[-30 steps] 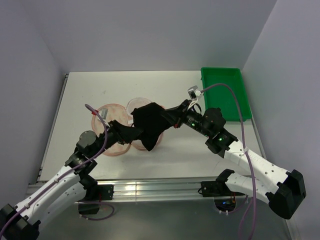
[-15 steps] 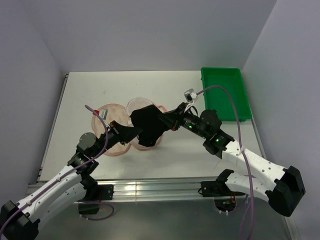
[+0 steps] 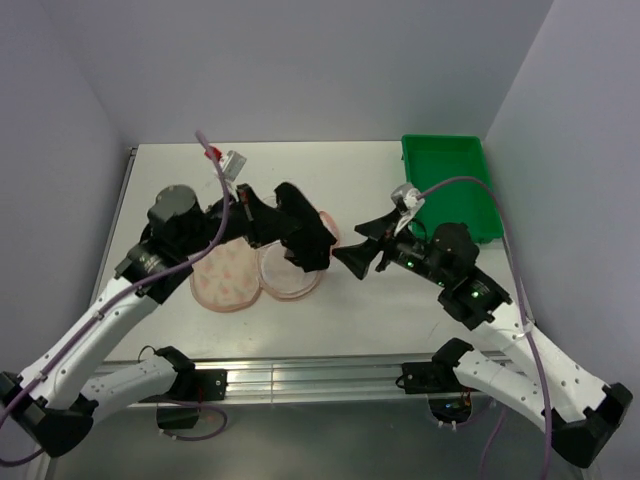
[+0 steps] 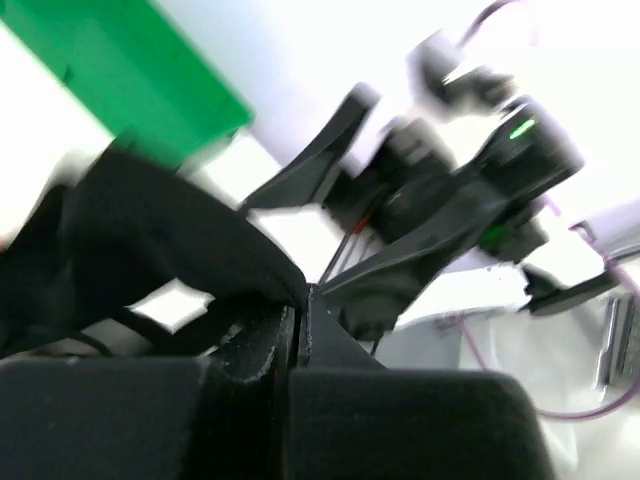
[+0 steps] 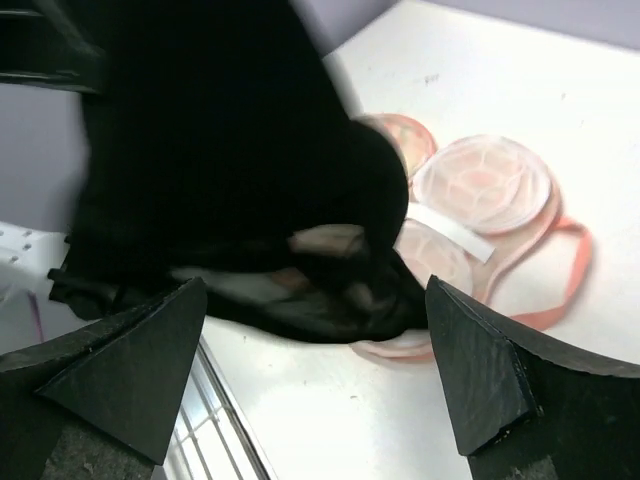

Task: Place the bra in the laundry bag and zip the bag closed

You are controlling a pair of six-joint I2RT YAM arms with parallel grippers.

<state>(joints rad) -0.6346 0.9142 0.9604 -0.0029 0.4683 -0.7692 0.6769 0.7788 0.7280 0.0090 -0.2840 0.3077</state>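
Dangling from the clamped left pincer (image 4: 300, 305), the bra (image 3: 308, 240) hangs over the laundry bag (image 3: 230, 280); right pincer (image 3: 355, 250) spread apart.

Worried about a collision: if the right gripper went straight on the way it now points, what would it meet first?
Most likely the bra, which hangs from the left gripper just ahead of the open right gripper. The laundry bag lies lower, beneath the bra. The exact gap is hard to judge.

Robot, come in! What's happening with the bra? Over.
Left pincer shut on bra, held above laundry bag. Right pincer open, holding nothing. Bra not in bag yet. No blocker seen.
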